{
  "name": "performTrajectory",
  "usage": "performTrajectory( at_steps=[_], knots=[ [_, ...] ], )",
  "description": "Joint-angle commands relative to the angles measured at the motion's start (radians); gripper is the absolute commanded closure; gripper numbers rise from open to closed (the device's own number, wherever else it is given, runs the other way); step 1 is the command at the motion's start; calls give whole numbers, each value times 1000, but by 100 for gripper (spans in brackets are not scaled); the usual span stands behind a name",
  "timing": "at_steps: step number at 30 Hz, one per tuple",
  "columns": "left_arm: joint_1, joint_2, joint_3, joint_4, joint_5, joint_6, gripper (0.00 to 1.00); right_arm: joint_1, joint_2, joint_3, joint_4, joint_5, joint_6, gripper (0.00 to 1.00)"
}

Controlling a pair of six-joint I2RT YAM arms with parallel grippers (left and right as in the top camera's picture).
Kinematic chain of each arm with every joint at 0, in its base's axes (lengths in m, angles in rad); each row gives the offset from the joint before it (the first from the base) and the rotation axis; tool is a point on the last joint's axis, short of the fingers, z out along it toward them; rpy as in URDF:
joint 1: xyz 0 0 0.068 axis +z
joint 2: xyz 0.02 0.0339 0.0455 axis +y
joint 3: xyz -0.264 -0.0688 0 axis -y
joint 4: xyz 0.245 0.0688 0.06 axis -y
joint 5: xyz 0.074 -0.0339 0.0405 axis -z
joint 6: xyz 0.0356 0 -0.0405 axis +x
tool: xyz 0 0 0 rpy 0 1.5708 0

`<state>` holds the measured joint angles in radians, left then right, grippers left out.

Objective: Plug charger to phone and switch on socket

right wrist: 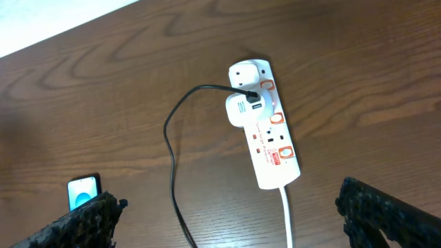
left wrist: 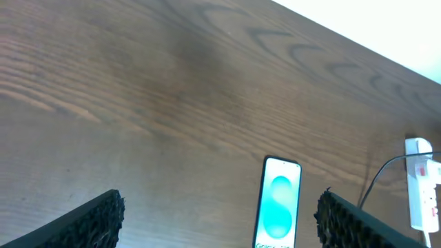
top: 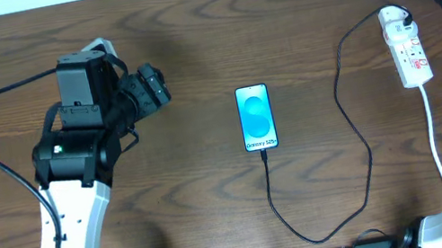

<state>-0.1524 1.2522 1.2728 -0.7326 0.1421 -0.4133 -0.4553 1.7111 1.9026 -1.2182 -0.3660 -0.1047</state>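
Wood-grain table (top: 188, 38), dark brown. Positions follow the clock face of the overhead view, with 12 o'clock at the far edge.

Item 1, phone (top: 256, 118): lies flat near the table's centre, long axis running 12 to 6. The blue screen is lit and faces up, with dark lettering at its 6 o'clock end.

Item 2, charger (top: 269, 190): thin black cable. One end meets the phone's 6 o'clock edge; I cannot tell whether the tip is fully seated. From there it runs toward 6, loops round toward 3, then climbs toward 1 o'clock to a white adapter (right wrist: 240, 110) seated in the socket.

Item 3, socket (top: 407, 50): white strip with red-marked switches, at 2 o'clock from the phone and well apart from it. The switch positions are too small to read. A white lead (top: 436, 141) leaves its 6 o'clock end and runs toward the near edge.

Item 4, left gripper (left wrist: 220, 200): jaws spread wide and empty. It is held above bare wood at 9 o'clock from the phone, facing it.

Item 5, right gripper (right wrist: 231, 196): jaws spread wide and empty. The socket lies ahead of its fingers, and it touches neither the socket nor the cable.
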Motion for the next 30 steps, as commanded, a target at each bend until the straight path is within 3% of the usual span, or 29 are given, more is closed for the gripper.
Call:
performTrajectory(
  at_steps=[1,9,19,30],
  knots=[
    [3,-95,-67,-19,-76,18,11,5,-4,1,-2,-6,14,1],
    [3,-423,-366,-13,-208,17,11,5,-4,1,-2,-6,14,1],
    [3,-893,-550,70,-342,17,11,5,-4,1,-2,-6,14,1],
    [3,-1132,-664,134,-415,18,11,5,-4,1,-2,-6,14,1]
  ],
)
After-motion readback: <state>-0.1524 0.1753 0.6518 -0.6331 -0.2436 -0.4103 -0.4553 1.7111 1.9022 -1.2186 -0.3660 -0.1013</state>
